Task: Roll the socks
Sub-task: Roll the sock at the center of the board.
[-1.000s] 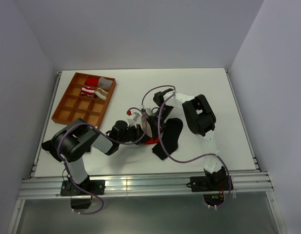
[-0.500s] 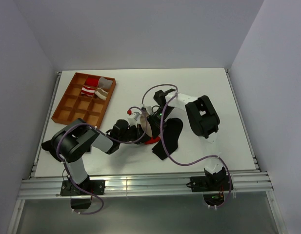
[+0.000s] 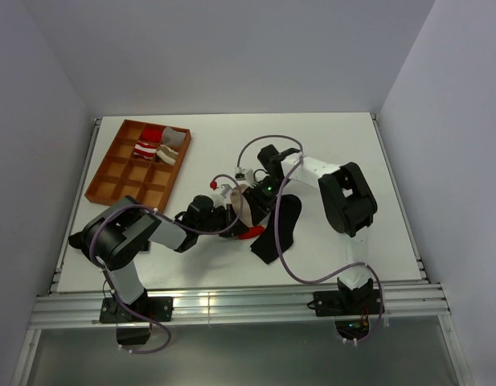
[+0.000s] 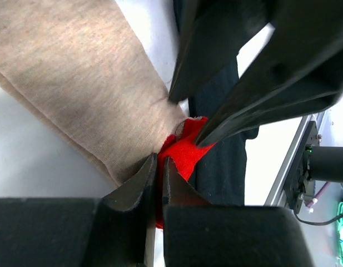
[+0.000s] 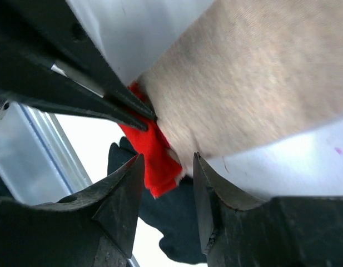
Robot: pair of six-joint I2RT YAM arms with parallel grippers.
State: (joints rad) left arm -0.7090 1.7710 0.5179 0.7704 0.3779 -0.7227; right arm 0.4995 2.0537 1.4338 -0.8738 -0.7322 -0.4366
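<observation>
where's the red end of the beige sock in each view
top external: red end mid-table, where both arms meet.
left wrist: centre, pinched by the shut left hand.
right wrist: lower centre, between fingers of the open right hand.
shared landmark: black sock beside it.

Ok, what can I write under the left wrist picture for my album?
The left gripper pinches the red end of the beige sock while the open right gripper hovers close, black sock alongside.
</observation>
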